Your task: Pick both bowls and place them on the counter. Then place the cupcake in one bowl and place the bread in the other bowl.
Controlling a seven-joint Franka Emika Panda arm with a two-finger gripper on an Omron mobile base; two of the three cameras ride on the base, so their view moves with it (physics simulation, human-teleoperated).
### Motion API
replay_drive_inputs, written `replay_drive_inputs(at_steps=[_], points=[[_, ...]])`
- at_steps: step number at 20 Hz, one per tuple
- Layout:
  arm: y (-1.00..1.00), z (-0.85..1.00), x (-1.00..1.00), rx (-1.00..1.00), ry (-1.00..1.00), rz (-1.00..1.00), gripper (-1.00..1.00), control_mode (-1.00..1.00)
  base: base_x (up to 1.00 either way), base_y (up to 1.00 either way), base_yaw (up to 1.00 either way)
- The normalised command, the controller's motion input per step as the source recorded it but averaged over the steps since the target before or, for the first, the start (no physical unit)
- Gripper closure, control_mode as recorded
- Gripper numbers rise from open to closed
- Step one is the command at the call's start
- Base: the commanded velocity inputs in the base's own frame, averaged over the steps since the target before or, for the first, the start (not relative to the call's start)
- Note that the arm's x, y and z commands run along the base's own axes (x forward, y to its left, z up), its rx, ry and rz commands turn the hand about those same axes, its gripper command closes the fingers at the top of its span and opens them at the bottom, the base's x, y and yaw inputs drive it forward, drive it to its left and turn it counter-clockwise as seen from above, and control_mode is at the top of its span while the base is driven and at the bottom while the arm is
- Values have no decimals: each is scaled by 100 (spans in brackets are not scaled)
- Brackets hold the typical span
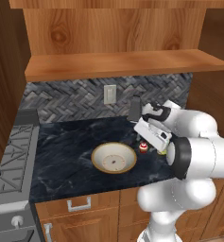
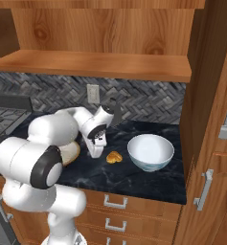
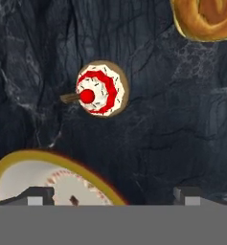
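Note:
A cupcake (image 3: 101, 89) with white frosting, red swirl and a cherry stands on the dark counter, straight ahead of my open gripper (image 3: 114, 196), which hovers above it with nothing between its fingers. From the left the cupcake (image 1: 143, 147) sits just under the gripper (image 1: 142, 140). A tan bowl with a yellow rim (image 1: 114, 158) lies beside it; its edge (image 3: 48, 179) is close to one fingertip. The golden bread (image 2: 114, 157) lies between my gripper (image 2: 94, 153) and a white bowl (image 2: 151, 151). Both bowls stand upright and empty on the counter.
The counter (image 1: 66, 146) is dark marble with a herringbone backsplash and a wall outlet (image 1: 109, 94). A stove (image 1: 9, 160) borders it on the left, a tall wooden cabinet (image 2: 210, 119) on the right, and a wooden shelf (image 1: 123, 64) hangs overhead.

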Motion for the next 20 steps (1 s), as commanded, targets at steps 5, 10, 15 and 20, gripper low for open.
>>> replay_drive_inputs(at_steps=[5,10,15,20], points=[[0,-31,17,0,0,-4,-100,-100,0,0,0],[0,-14,25,-3,6,-6,-100,-100,0,0,0],[-3,0,25,-2,12,-6,-100,-100,0,0,0],[-2,-6,19,-3,13,-3,-100,-100,0,0,0]])
